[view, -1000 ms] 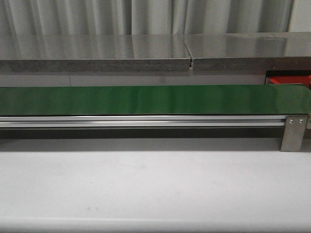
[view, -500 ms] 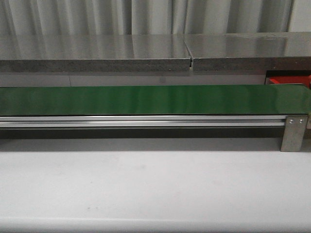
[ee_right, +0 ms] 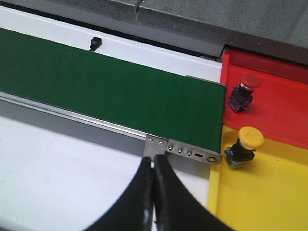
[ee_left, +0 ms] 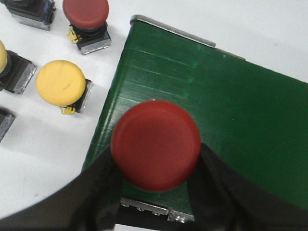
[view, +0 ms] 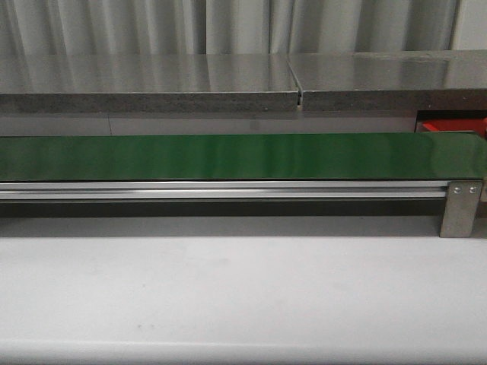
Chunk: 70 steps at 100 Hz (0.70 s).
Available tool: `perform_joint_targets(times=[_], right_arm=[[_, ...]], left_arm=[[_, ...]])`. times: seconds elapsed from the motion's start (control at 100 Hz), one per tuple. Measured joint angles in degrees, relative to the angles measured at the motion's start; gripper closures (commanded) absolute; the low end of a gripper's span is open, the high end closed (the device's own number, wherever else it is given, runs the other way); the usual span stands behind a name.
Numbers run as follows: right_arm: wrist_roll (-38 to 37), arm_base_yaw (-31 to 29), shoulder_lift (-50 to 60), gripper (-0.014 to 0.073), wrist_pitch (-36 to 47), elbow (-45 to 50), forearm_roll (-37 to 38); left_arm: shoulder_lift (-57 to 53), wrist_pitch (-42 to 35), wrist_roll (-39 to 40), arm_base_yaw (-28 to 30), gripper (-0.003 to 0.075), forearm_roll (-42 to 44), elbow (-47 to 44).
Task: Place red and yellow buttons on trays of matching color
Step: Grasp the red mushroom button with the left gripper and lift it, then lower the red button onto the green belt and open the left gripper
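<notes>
item: red button (ee_left: pixel 155 144), pinched in left gripper (ee_left: pixel 156 166) over green belt (ee_left: pixel 231 115) end. right gripper (ee_right: pixel 154 192) pressed together, empty. risk: off-centre release tips it over the belt edge.

green belt (view: pixel 228 156): seen bare along its length in front view | white table (view: pixel 243 296): seen bare | table by belt end: crowded by a yellow button (ee_left: pixel 61 83) and a red button (ee_left: pixel 86 12) | red tray (ee_right: pixel 284 103) and yellow tray (ee_right: pixel 269 192): one button seen in each, much room left
</notes>
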<state>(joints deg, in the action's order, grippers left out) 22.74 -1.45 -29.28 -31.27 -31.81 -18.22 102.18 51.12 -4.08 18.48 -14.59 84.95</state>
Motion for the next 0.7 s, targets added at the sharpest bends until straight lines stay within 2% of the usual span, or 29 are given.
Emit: perform_joint_targets(times=[0.19,0.24,0.31,0.41,0.48,0.7], right_arm=[[0.0,0.0,0.0,0.0668,0.0,0.0,0.0],[0.0,0.0,0.0,0.0668,0.0,0.0,0.0],[0.0,0.0,0.0,0.0668,0.0,0.0,0.0],[0.0,0.0,0.0,0.0668,0.0,0.0,0.0],[0.0,0.0,0.0,0.0668,0.0,0.0,0.0],[0.0,0.0,0.0,0.0668,0.0,0.0,0.0]], left_arm=[[2.06,0.89,0.0,0.0,0.0559,0.36,0.0],[2.66,0.9,-0.1,0.0,0.0534,0.47,0.0],[3.01,0.98,-0.39,0.0,0.0437,0.47,0.0],[3.01,0.98,-0.47,0.0,0.0241,0.47,0.09],[3.01,0.98,-0.47,0.0,0.0169,-0.09,0.09],[2.24,0.98,-3.0,0.0,0.0167,-4.55,0.09]])
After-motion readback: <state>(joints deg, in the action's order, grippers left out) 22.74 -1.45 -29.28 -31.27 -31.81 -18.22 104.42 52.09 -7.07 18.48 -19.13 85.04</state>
